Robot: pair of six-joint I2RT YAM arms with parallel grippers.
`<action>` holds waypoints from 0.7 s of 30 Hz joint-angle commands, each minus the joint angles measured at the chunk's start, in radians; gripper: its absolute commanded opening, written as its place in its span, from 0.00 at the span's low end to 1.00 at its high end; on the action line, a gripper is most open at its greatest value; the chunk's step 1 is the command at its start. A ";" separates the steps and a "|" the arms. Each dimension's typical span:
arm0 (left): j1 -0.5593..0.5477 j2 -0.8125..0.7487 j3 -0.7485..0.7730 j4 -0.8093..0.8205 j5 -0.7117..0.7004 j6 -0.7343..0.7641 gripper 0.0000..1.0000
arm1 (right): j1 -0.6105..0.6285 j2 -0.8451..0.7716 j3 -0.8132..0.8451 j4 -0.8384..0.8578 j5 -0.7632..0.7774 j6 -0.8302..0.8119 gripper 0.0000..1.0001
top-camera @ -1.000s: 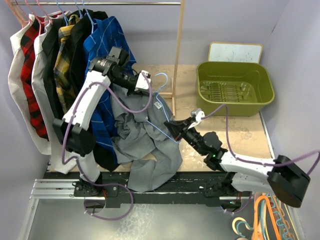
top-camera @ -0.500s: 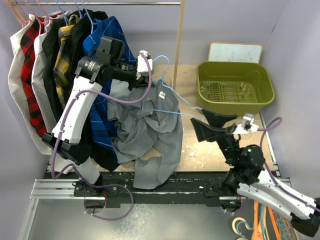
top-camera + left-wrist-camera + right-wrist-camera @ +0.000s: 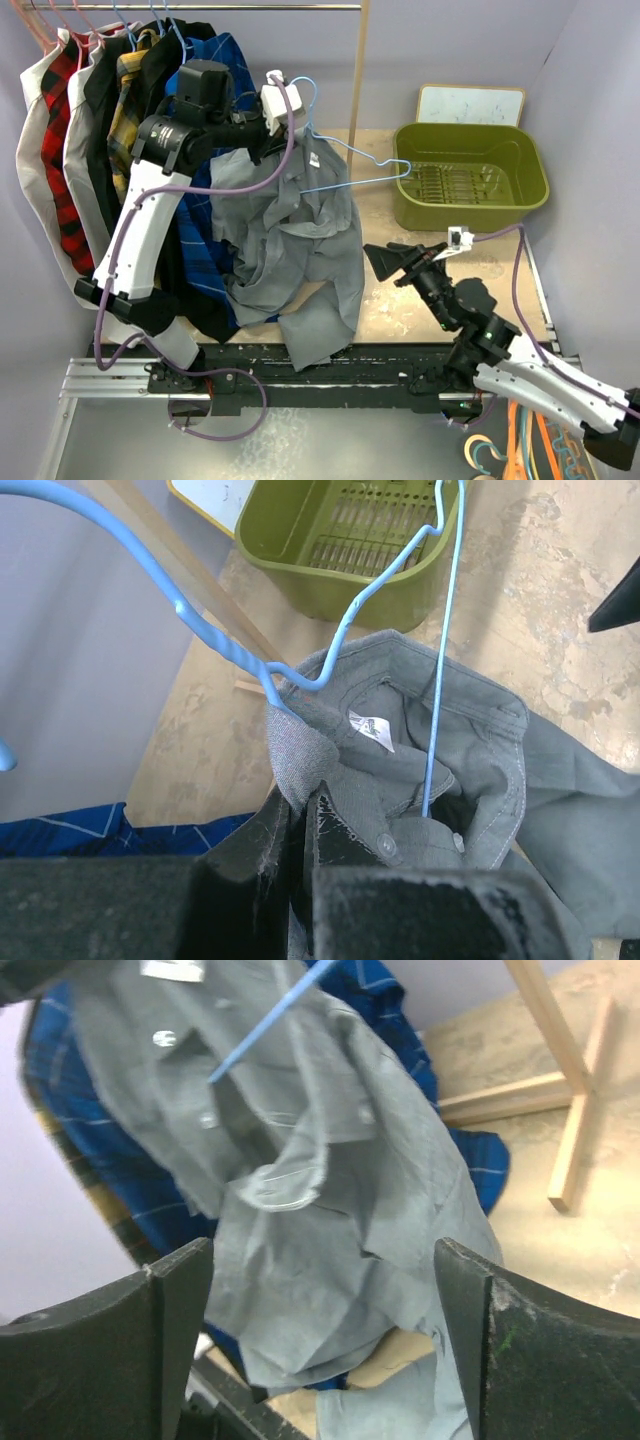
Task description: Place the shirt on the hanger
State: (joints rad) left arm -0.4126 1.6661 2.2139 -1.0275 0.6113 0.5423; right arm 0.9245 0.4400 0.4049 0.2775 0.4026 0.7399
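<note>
Directly under the left gripper [image 3: 275, 108], shirt [image 3: 290, 230] hangs by its collar, jaws clamped on that fabric beside the hanger [image 3: 225, 640] neck. Wire's long axis runs off to the gripper's right, far end bare. Right gripper [image 3: 400, 262] gapes empty, lower, well apart; left arm nearer.

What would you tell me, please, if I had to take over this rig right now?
Left tool: shut on the collar of the grey shirt, right beside the neck of the light-blue wire hanger, and raised high.
Right tool: open, empty, low and apart from the shirt.
Done: one hanger wire runs down inside the collar, and the shirt hangs bunched below.
Left: the hanger's other shoulder sticks out bare toward the green basin. Draw the shirt over it, probably with the right tool.
</note>
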 commanded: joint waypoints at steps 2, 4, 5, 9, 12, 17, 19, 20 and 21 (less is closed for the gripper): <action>0.004 -0.080 -0.004 0.050 -0.009 -0.006 0.00 | 0.007 0.208 0.051 0.203 0.103 0.058 0.80; 0.004 -0.089 -0.015 0.044 0.003 0.002 0.00 | 0.007 0.303 0.082 0.276 0.057 0.036 0.77; 0.004 -0.093 -0.023 0.044 0.006 0.002 0.00 | 0.007 0.341 0.096 0.300 0.036 0.032 0.76; 0.004 -0.111 -0.067 0.052 -0.004 0.006 0.00 | 0.007 0.413 0.108 0.399 0.018 0.008 0.74; 0.004 -0.122 -0.087 0.052 -0.001 0.010 0.00 | 0.007 0.445 0.118 0.421 0.018 0.001 0.72; 0.005 -0.133 -0.105 0.052 -0.001 0.009 0.00 | 0.007 0.517 0.141 0.450 0.005 0.010 0.64; 0.005 -0.136 -0.106 0.052 0.000 0.008 0.00 | 0.007 0.547 0.145 0.467 0.001 0.018 0.61; 0.005 -0.137 -0.106 0.053 0.000 0.008 0.00 | 0.006 0.562 0.147 0.474 0.000 0.020 0.61; 0.004 -0.139 -0.108 0.050 0.001 0.008 0.00 | 0.007 0.576 0.150 0.475 -0.002 0.022 0.61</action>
State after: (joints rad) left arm -0.4126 1.5795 2.0995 -1.0256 0.6010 0.5430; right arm 0.9276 0.9794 0.5087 0.6682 0.4149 0.7582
